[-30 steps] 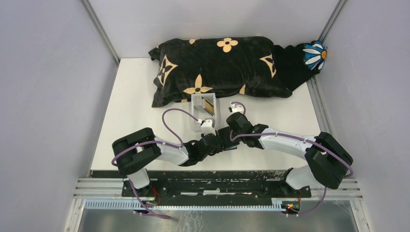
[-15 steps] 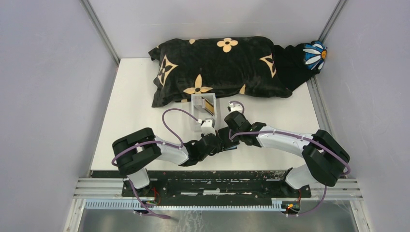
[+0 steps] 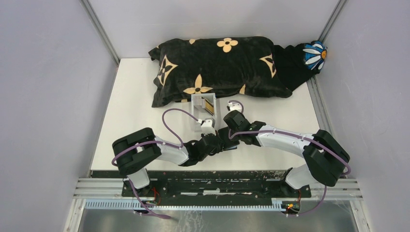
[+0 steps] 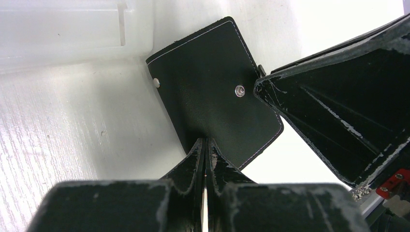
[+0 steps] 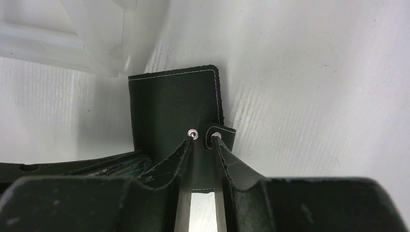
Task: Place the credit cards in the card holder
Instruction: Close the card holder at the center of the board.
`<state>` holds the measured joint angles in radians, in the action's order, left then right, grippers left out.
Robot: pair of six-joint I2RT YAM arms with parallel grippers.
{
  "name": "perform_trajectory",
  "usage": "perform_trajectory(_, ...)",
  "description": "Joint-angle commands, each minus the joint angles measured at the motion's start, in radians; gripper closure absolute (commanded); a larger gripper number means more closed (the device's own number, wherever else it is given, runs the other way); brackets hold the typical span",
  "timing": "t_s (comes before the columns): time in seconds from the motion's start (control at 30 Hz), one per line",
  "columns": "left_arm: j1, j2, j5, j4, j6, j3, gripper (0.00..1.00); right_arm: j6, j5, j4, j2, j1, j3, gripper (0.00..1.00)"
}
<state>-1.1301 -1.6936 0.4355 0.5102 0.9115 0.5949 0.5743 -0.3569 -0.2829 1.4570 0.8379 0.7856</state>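
Observation:
The black card holder [image 4: 212, 104] lies flat on the white table, closed, with two metal snaps showing. My left gripper [image 4: 205, 145] is shut on its near edge. My right gripper [image 5: 204, 139] reaches it from the opposite side. Its jaws stand narrowly apart, tips at the snap stud and the small snap tab [image 5: 220, 134], with the card holder [image 5: 169, 104] lying under them. In the top view both grippers meet at the middle [image 3: 223, 137] and partly hide the holder. The credit cards [image 3: 208, 105] stand on edge in the clear box, and a gold-tan one shows.
The clear acrylic box [image 3: 204, 110] stands just behind the grippers and shows in the wrist views [image 4: 63, 29] [image 5: 72, 38]. A large black pillow [image 3: 217, 70] with tan flowers fills the table's back. Grey walls enclose both sides.
My right gripper has opened a little. The left arm has not moved.

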Motion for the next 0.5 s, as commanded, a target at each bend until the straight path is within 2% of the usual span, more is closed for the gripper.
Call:
perform_trajectory(0.0, -0.003, -0.031, -0.003, -0.015, -0.023, 0.002, 0.94, -0.007, -0.032, -0.002, -0.001, 0.01, 0.052, 0.73)
perform_trajectory(0.47, -0.002, -0.024, 0.0, -0.007, -0.02, -0.01, 0.94, -0.009, -0.063, -0.039, 0.054, 0.013, 0.087, 0.75)
